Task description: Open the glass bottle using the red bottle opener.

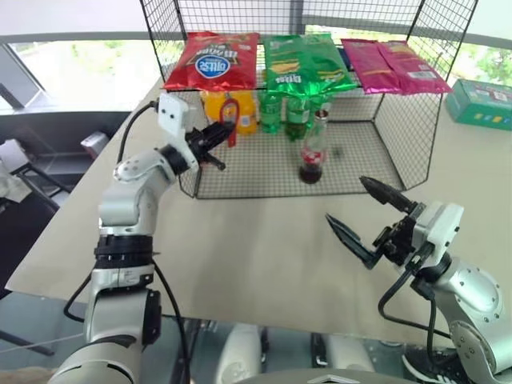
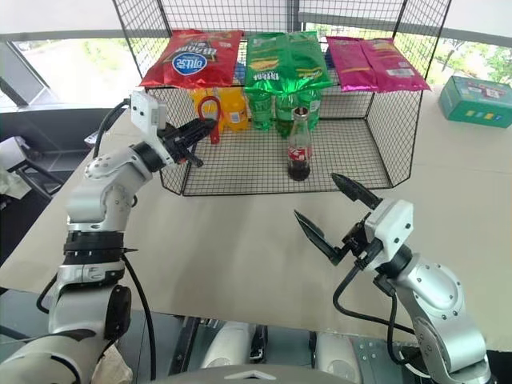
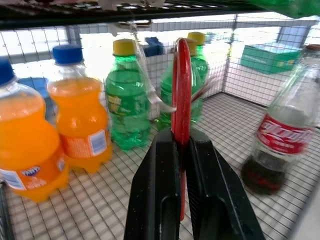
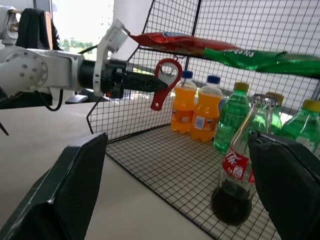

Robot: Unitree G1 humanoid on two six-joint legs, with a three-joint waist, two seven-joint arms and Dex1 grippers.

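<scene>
On the wire shelf's floor the bottle (image 1: 313, 150) stands upright, to the right of the left gripper (image 1: 216, 136), which is clamped on the opener (image 1: 231, 119), ring up. Nearer the bottle, the right gripper (image 1: 358, 213) gapes wide, empty, just outside the shelf.

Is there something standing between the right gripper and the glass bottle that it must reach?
Nothing visible stands in the way. The glass bottle stands upright near the open front of the wire rack, and the right gripper waits open before it over bare table. The green bottles are behind it.
</scene>
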